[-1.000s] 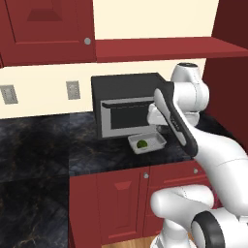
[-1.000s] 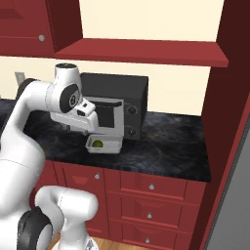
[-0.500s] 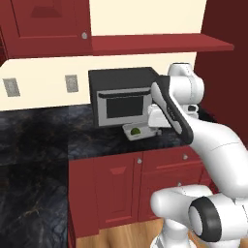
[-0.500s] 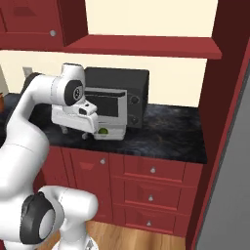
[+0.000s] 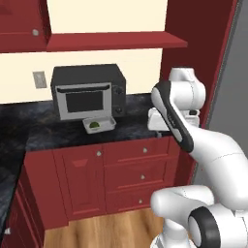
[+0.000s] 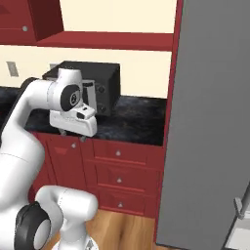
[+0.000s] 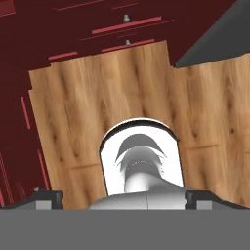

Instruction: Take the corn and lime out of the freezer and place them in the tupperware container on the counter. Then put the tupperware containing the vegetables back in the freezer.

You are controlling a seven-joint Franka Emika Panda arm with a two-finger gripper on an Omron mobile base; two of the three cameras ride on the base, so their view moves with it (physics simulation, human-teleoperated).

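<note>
From the left, we see the tray on the counter, touching the front of the microwave, with the lime inside it. From the right, the freezer stands right of the microwave. From the hand, our gripper is wide open and holds nothing, above the wood floor.

Counter: black marbled stone, faint pale veining, dull sheen. Cabinets beneath: dark red, smooth, flat painted look; small round knobs of silvery metal are seen. Microwave: matt black casing, grey trim around a dark glassy window. Tupperware container: pale grey, smooth, plastic-like. Lime: dark green, matt. Freezer door: uniform grey, smooth, no shine noted. Floor: light wood planks, visible grain, satin finish. Wall: plain cream, matt.
</note>
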